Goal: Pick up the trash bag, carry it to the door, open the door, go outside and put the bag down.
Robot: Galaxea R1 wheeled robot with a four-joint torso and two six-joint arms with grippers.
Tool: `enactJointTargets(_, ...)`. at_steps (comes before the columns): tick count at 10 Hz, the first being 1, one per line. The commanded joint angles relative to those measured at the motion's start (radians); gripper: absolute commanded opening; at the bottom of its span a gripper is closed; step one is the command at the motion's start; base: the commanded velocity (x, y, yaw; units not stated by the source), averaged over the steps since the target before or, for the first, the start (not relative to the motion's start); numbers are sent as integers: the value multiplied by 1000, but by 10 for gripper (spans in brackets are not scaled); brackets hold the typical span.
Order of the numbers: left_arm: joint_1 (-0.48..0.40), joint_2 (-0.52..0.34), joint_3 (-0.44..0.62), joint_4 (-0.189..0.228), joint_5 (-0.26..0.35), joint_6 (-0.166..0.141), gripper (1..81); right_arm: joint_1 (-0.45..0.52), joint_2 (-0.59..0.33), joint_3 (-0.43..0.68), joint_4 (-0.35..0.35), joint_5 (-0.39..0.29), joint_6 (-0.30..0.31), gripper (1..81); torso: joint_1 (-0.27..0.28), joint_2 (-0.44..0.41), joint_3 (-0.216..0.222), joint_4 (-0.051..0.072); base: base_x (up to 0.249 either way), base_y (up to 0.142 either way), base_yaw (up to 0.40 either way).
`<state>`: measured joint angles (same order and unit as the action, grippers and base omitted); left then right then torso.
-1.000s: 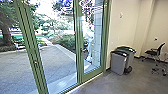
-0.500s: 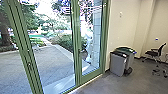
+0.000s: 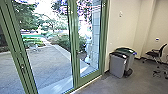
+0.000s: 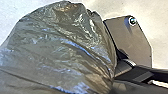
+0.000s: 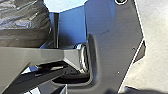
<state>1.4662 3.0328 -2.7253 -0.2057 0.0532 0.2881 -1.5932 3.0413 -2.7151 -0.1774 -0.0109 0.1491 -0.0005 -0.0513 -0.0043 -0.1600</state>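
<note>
At the left, a handle (image 3: 22,66) on the green-framed glass door (image 3: 73,42) has slid further left in the head view, while the gray bin (image 3: 117,65) and the chair (image 3: 153,53) at the right barely shift. That is the robot itself moving, apparently edging nearer the glass. The door looks shut, so opening it and going outside remain to be done. The trash bag (image 4: 60,50) bulges close to the left wrist, beside the robot's dark plate, and it is near the right wrist too. Whether the left gripper or right gripper grasps it, I cannot tell.
</note>
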Motion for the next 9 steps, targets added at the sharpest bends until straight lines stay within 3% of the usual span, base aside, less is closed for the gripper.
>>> enactJointTargets(1,-66,0,1,8,56,6,10,48,4,2,-7,-51,-2,811,1,0,0,0,133,-110,0)
enactJointTargets(9,-66,3,1,8,56,6,10,46,4,0,-5,-49,-2,811,1,0,0,0,133,-92,0)
